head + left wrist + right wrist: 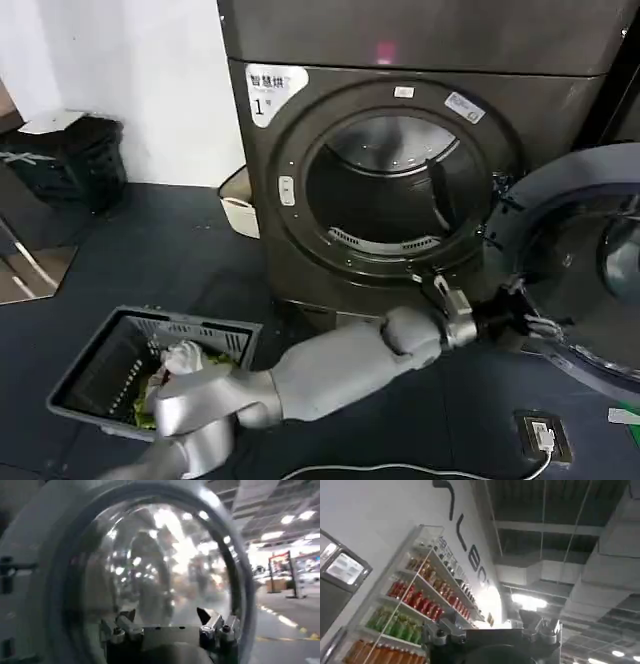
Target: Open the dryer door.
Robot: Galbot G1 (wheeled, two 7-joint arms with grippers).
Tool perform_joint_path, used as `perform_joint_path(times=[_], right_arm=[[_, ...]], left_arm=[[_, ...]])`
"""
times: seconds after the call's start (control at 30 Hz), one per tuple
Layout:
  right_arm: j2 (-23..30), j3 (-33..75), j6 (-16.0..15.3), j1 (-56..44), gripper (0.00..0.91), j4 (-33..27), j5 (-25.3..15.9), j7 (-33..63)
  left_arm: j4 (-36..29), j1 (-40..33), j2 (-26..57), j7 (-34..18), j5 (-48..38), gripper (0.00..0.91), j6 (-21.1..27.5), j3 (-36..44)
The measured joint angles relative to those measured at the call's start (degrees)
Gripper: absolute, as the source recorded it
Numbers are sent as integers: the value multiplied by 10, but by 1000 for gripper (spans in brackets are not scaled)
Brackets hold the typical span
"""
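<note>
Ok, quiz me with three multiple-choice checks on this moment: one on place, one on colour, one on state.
1. Where is the left hand?
A. in the basket
B. at the dryer door
C. inside the drum

2. What colour is the dryer's "1" label?
A. white
B. red
C. yellow

3. The dryer door is:
A. shut
B. swung open
C. removed

Answers: B, the left arm reaches across to the door's inner side; A, the label is white on the grey dryer; B, the drum opening is exposed and the door stands to the right.

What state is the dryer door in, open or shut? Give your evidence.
Open. The dryer door has swung out to the robot's right, leaving the dryer's round drum opening uncovered, with the left gripper at the door's inner side.
</note>
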Motion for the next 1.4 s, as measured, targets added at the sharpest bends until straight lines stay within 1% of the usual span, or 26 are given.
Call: perform_joint_path(times=[0.17, 0.3, 0.43, 0.53, 0.67, 0.7, 0.73, 0.9, 1.03, 1.1, 1.2, 1.27, 1.33, 1.4], right_arm=[[0, 1, 0, 1, 907, 3, 0, 0], [-1, -2, 0, 4, 907, 6, -1, 0], [-3, 0, 0, 5, 907, 8, -2, 0], [-4, 5, 1, 6, 907, 10, -4, 0], [-5, 10, 4, 9, 907, 11, -26, 3], [-6, 12, 4, 10, 907, 11, -30, 4], [-8, 13, 3, 11, 907, 12, -35, 4], [-12, 11, 4, 18, 907, 17, -38, 1], [-16, 5, 3, 24, 907, 16, -45, 0], [-18, 2, 3, 26, 907, 13, -51, 0], [-23, 1, 3, 29, 907, 9, -52, -2], [-26, 1, 3, 33, 907, 8, -58, -2], [-26, -3, 6, 36, 907, 9, -72, -3], [-26, -6, 8, 38, 907, 11, -79, -4]], left_arm=[[-48, 12, 9, 7, -3, 907, -30, 8], [-91, 22, 73, 0, -4, 907, -45, 7], [-141, 30, 139, -7, -10, 907, -48, -6], [-190, 39, 193, -5, -32, 907, -49, -11], [-259, 52, 271, 2, -35, 907, -55, -26], [-273, 56, 290, 8, -35, 907, -50, -31], [-289, 61, 310, 16, -36, 907, -41, -38], [-363, 92, 433, 25, -40, 907, 19, -83], [-416, 124, 533, 17, -14, 907, 89, -123], [-437, 143, 575, 24, -17, 907, 125, -143], [-462, 190, 634, 42, -23, 907, 166, -200], [-475, 225, 669, 41, -14, 907, 196, -238], [-481, 252, 700, 40, -13, 907, 206, -263], [-487, 271, 727, 32, -3, 907, 228, -281]])
